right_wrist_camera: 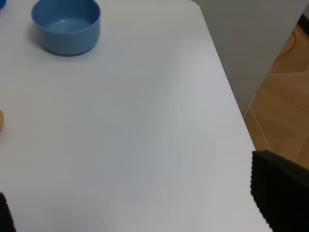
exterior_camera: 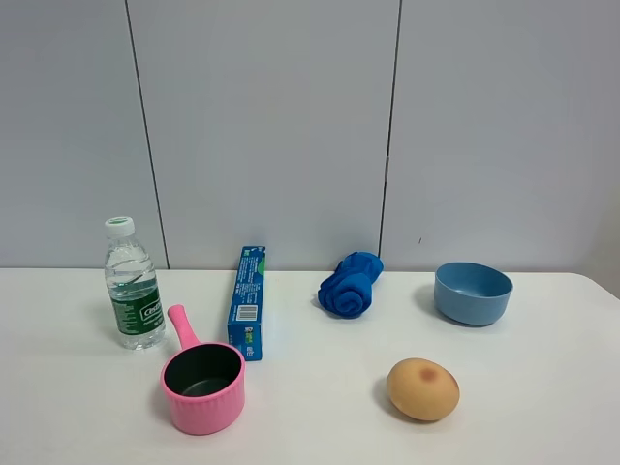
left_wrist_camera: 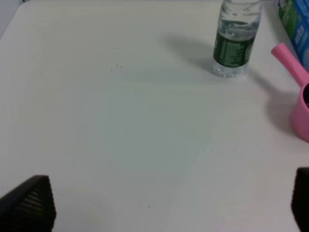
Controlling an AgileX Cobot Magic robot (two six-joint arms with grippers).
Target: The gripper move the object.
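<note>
Clearly the light blue round plastic bowl (exterior_camera: 473, 293) stands upright near the desk's (exterior_camera: 542, 387) far right corner, empty, light, rigid and smooth-walled; the rim looks the best hold. Right claw (right_wrist_camera: 145, 212) gapes wide over bare desk, holding nothing.

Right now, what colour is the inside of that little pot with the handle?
Dark grey to black inside the pink plastic pot; the exterior high view shows it best.
</note>
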